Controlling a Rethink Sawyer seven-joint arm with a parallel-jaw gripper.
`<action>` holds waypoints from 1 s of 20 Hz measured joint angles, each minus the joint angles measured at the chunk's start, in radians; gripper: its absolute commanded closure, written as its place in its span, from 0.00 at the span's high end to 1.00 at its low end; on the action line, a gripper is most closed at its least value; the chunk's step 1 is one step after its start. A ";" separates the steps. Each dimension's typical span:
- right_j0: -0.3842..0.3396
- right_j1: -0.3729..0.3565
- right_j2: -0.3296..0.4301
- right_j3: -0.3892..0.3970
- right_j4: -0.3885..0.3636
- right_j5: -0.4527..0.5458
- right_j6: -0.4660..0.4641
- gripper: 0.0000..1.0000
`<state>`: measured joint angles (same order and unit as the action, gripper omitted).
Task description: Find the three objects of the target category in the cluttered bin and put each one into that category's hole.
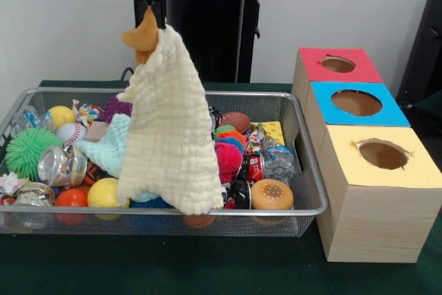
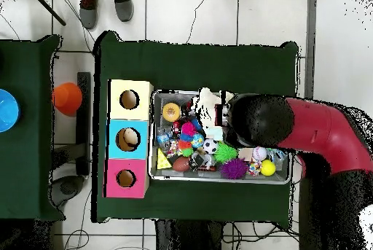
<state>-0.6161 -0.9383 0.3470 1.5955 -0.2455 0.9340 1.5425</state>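
My gripper (image 1: 156, 13) hangs high above the wire bin (image 1: 304, 170), shut on the top corner of a cream waffle cloth (image 1: 169, 122). The cloth drapes down to the bin's front rim and hides the toys behind it. A tan, croissant-shaped piece (image 1: 141, 34) is pinched beside the cloth at the fingers. From overhead the cloth (image 2: 207, 102) shows next to the arm's black wrist (image 2: 258, 119), which covers the gripper. Three hole boxes stand beside the bin: red (image 1: 338, 64), blue (image 1: 357, 103) and yellow (image 1: 382, 154).
The bin holds several balls, a green spiky ball (image 1: 27, 150), a burger toy (image 1: 271, 194), a silver can (image 1: 61, 166), a mint cloth (image 1: 110, 146) and wrappers. Overhead, the boxes (image 2: 129, 139) lie left of the bin (image 2: 293, 163). A person's feet (image 2: 105, 5) show at the top.
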 measured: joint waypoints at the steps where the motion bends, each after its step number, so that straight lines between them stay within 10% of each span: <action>1: 0.000 -0.009 -0.006 0.014 0.004 -0.004 0.000 0.00; 20: -0.044 -0.048 -0.031 0.052 0.017 -0.008 0.000 0.00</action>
<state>-0.6603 -0.9858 0.3157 1.6471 -0.2289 0.9260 1.5425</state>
